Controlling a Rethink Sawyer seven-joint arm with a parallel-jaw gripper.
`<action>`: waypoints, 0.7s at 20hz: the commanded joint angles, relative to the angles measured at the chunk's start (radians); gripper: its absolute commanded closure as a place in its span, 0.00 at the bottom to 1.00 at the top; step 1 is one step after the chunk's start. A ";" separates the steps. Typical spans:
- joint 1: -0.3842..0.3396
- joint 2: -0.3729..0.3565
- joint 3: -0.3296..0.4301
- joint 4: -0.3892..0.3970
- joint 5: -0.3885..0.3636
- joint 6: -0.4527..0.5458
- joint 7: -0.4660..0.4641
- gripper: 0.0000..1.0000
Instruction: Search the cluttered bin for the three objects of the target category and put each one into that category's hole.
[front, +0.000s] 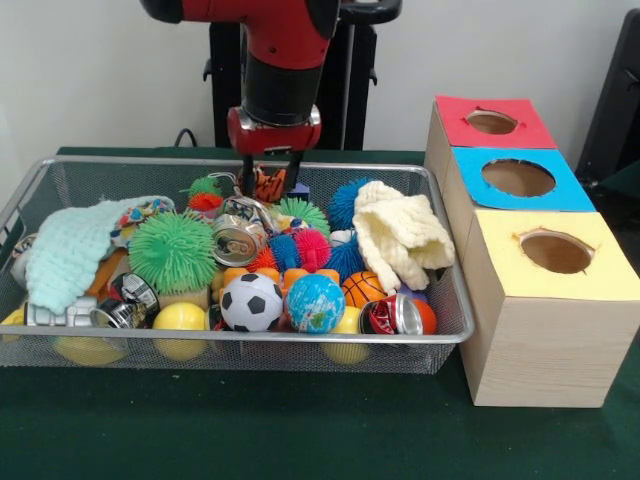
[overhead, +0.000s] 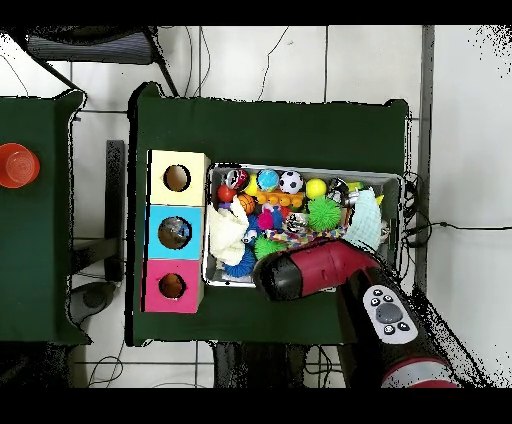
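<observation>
The wire mesh bin (front: 445, 335) is full of clutter: crushed cans (front: 238, 238), a red can (front: 395, 315), a soccer ball (front: 251, 301), a globe ball (front: 314, 302), a basketball (front: 363, 288), yellow balls (front: 180, 318) and spiky balls (front: 172, 250). It also holds a mint cloth (front: 70, 250) and a cream cloth (front: 400, 235). My gripper (front: 271, 178) is open and low over the bin's back middle. Its fingers stand either side of an orange striped toy (front: 270, 186). In the overhead view my arm (overhead: 310, 268) hides the gripper.
Three wooden boxes with holes stand beside the bin: red top (front: 490, 120), blue top (front: 520, 178), yellow top (front: 555, 250). In the overhead view they are left of the bin (overhead: 392, 180). An orange bowl (overhead: 15, 165) sits on a separate table.
</observation>
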 joint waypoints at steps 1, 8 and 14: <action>0.028 -0.011 -0.103 -0.068 0.005 0.015 0.177 0.00; 0.020 0.127 -0.095 -0.195 0.078 0.301 0.015 0.00; 0.004 0.187 -0.065 -0.233 0.092 0.409 -0.047 0.00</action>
